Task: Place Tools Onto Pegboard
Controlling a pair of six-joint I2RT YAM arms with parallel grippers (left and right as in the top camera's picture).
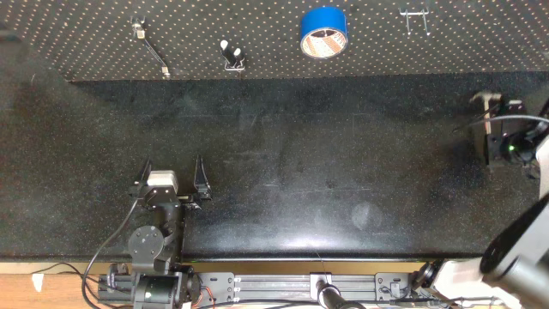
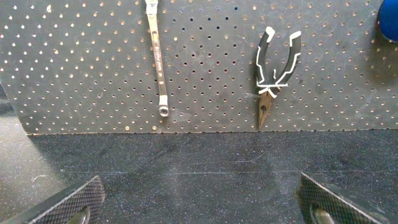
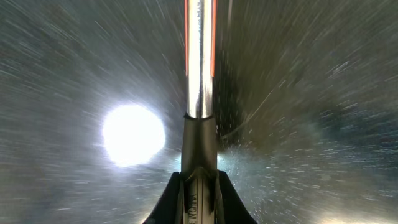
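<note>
On the pegboard point(image 1: 86, 43) along the table's far edge hang a wrench point(image 1: 152, 49) point(image 2: 158, 62), black-and-white pliers point(image 1: 232, 56) point(image 2: 273, 68), a blue tape roll point(image 1: 323, 33) and a bare metal hook point(image 1: 416, 19). My left gripper point(image 1: 171, 163) point(image 2: 202, 205) stands open near the front left of the table, facing the wrench and pliers, nothing between its fingers. My right gripper point(image 1: 491, 120) point(image 3: 199, 186) is low at the table's far right, shut on a tool with a chrome shaft point(image 3: 199, 62) that points away from it, close over the dark tabletop.
The black tabletop point(image 1: 326, 172) stretches between the two arms. A bright lamp reflection point(image 3: 134, 134) glares on the surface beside the held tool. Cables trail at the front left edge by the left arm's base.
</note>
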